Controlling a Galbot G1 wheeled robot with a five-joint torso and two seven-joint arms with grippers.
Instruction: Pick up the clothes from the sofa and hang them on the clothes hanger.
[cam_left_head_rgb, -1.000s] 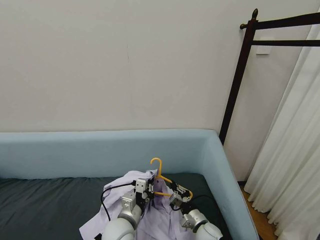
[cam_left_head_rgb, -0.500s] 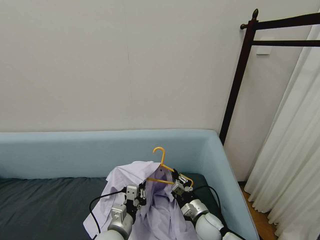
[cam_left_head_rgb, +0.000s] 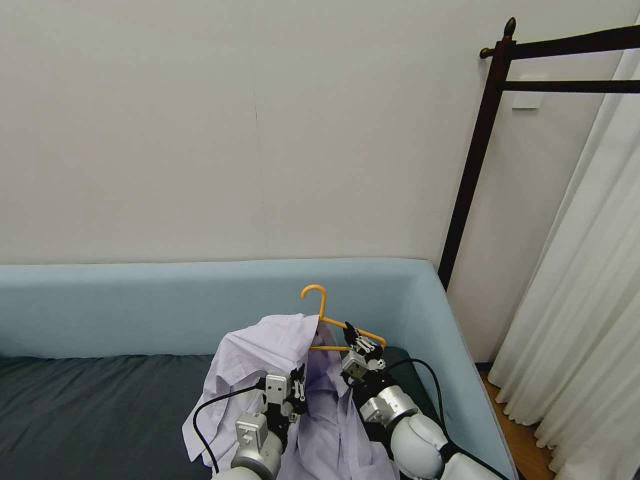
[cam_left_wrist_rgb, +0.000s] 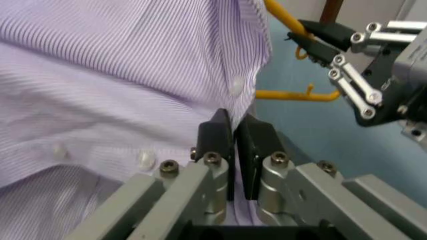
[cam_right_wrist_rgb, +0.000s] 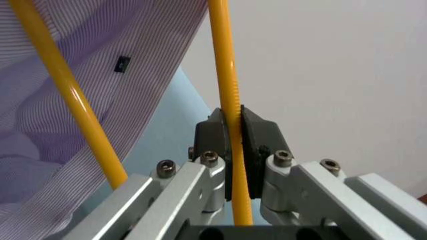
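Left gripper (cam_left_wrist_rgb: 233, 131): I see it clenched on the front edge of the lilac striped shirt (cam_left_head_rgb: 262, 355). Right gripper (cam_right_wrist_rgb: 233, 119): grasping a bar of the yellow hanger (cam_right_wrist_rgb: 223, 60). Both are held above the light-blue sofa (cam_left_head_rgb: 150, 300), left of the dark clothes rack (cam_left_head_rgb: 478, 150).

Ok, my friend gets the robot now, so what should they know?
Left hand: shut on the shirt front edge, by the buttons.
Right hand: shut on the yellow hanger bar.
Shirt is draped on the hanger, held up over the sofa.
Done: shirt picked up.
Left: hook the hanger on the dark rack, off to the right beside the curtain.
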